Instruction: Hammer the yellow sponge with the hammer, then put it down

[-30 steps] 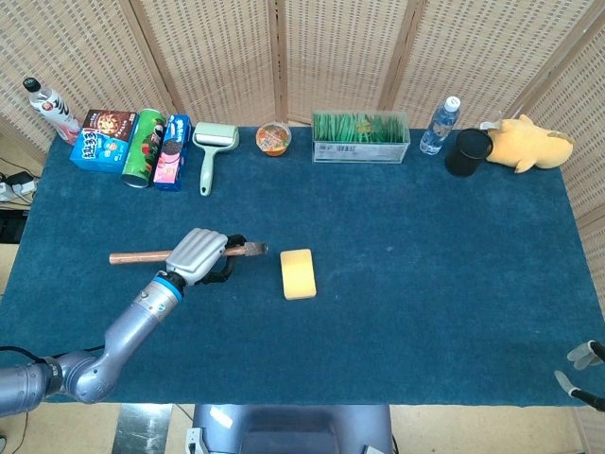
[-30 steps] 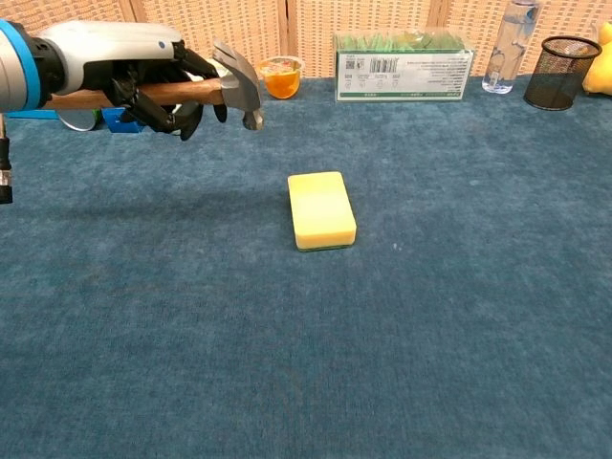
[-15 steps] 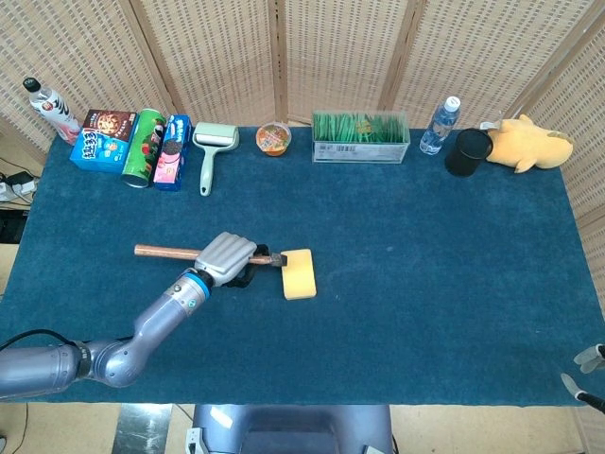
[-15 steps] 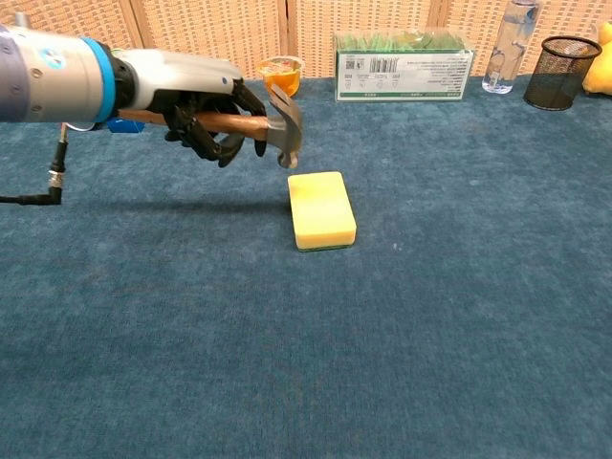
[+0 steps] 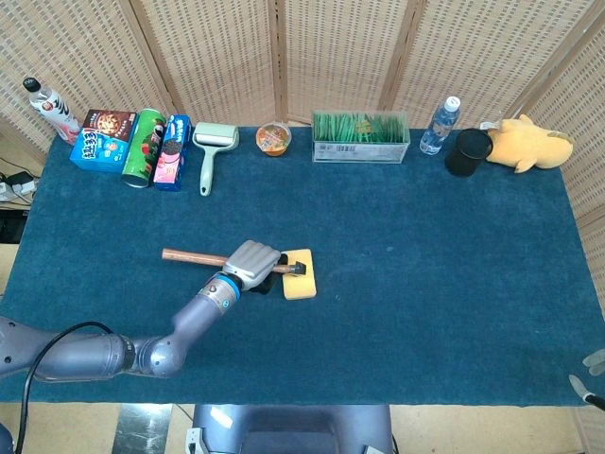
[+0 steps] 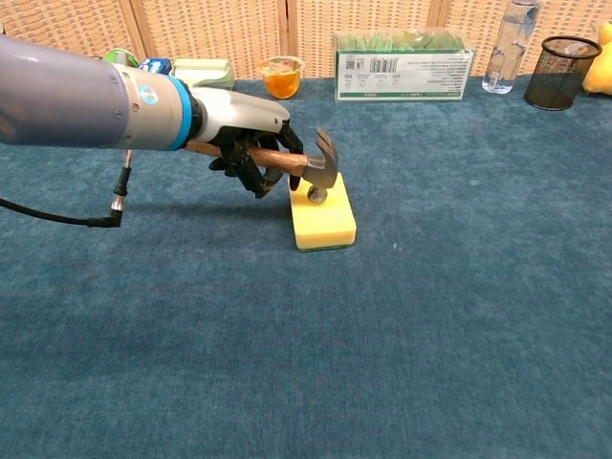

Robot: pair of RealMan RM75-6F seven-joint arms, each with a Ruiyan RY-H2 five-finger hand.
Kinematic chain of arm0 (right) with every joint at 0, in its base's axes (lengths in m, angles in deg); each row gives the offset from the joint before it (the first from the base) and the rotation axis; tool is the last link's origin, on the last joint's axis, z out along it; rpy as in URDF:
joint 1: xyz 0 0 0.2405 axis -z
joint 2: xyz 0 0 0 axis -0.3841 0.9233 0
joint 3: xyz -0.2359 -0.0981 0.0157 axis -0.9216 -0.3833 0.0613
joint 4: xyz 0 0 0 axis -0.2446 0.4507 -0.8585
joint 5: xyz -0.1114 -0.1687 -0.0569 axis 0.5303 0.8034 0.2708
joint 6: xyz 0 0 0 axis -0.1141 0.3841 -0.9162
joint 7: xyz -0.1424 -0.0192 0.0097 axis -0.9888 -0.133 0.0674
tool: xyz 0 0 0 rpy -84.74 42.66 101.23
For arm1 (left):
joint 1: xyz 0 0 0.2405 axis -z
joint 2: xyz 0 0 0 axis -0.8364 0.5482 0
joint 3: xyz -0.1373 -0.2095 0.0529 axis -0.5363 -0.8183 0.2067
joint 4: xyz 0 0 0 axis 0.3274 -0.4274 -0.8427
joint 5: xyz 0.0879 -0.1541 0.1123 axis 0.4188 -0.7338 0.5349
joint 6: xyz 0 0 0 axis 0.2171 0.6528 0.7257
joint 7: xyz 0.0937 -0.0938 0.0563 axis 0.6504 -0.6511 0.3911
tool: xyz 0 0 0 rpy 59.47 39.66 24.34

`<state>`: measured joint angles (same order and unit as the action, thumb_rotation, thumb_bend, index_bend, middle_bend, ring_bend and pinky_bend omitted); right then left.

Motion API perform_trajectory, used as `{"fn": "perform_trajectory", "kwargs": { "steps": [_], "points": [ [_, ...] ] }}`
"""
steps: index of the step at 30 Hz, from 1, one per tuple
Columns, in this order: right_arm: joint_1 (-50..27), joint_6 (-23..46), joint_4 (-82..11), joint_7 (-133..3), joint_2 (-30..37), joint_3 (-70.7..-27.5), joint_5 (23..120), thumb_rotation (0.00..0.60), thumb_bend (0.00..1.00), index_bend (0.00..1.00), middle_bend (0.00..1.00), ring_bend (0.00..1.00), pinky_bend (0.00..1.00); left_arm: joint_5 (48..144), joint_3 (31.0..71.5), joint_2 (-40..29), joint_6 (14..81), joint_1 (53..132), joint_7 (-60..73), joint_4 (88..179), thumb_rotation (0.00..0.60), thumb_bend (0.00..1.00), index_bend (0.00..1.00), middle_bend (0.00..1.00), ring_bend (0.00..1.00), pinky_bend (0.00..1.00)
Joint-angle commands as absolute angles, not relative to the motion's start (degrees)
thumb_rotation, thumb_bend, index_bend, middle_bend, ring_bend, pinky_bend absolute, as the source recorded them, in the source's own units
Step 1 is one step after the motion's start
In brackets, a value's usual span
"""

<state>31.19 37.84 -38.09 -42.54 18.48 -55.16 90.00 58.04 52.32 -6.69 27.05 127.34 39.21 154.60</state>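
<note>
Hammer (image 6: pixel 311 167) head rests on the far part of the yellow sponge (image 6: pixel 325 218), a contact only the chest view makes plain; from the head view the head merely overlaps the sponge's left edge. The left hand (image 6: pixel 251 151) grips the wooden handle close behind the head, fingers wrapped under it. Only the head view shows the handle's free end sticking out behind the hand, and a sliver of the right hand (image 5: pixel 592 375) at the table's (image 5: pixel 454 284) near right corner; whether it is open or closed cannot be told. At the back, a clear box (image 5: pixel 360 138) holds green sticks, and a black mesh cup (image 6: pixel 557 59) stands by a water bottle (image 6: pixel 509 40).
</note>
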Motion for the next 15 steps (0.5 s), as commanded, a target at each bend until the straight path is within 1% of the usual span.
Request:
{"fn": "perform_trajectory", "kwargs": {
  "steps": [1, 3, 6, 7, 8, 11, 15],
  "points": [
    [31.38, 37.9, -37.79, -42.23, 18.45, -55.14, 89.95, 0.6, 0.22, 0.53, 0.61, 0.52, 0.36, 51.69, 53.63, -8.88, 26.84, 130.23, 41.13, 152.4, 0.6, 0.75, 0.56, 0.72, 0.78, 0.78],
    [31.57, 38.13, -37.68, -42.04, 18.45, -55.21, 90.14, 0.6, 0.22, 0.53, 0.61, 0.52, 0.36, 47.59, 54.79, -9.11, 26.43, 132.0, 42.57, 151.68, 0.6, 0.75, 0.56, 0.72, 0.78, 0.78],
    [31.81, 38.55, -37.73, -42.04, 18.51, -55.15, 90.22, 0.6, 0.22, 0.53, 0.61, 0.52, 0.36, 47.73, 54.23, -8.65, 27.28, 132.25, 41.8, 152.37, 0.6, 0.75, 0.56, 0.72, 0.78, 0.78],
    [31.88, 38.71, -37.79, -42.12, 18.55, -55.13, 90.27, 0.6, 0.22, 0.53, 0.61, 0.52, 0.36, 49.1, 53.61, -8.39, 28.12, 131.77, 40.87, 152.94, 0.6, 0.75, 0.56, 0.72, 0.78, 0.78],
    [31.96, 38.93, -37.87, -42.25, 18.6, -55.12, 90.36, 0.6, 0.22, 0.53, 0.61, 0.52, 0.36, 51.76, 52.39, -7.99, 29.74, 130.75, 39.15, 153.95, 0.6, 0.75, 0.56, 0.72, 0.78, 0.78],
    [32.06, 39.13, -38.21, -42.55, 18.69, -55.17, 90.59, 0.6, 0.22, 0.53, 0.61, 0.52, 0.36, 59.47, 50.5, -7.4, 33.06, 127.28, 34.2, 156.12, 0.6, 0.75, 0.56, 0.72, 0.78, 0.78],
    [31.98, 38.97, -38.7, -43.02, 18.75, -55.23, 90.79, 0.6, 0.22, 0.53, 0.61, 0.52, 0.36, 66.62, 49.22, -6.23, 34.42, 123.59, 28.6, 158.04, 0.6, 0.75, 0.56, 0.72, 0.78, 0.78]
  ]
}}
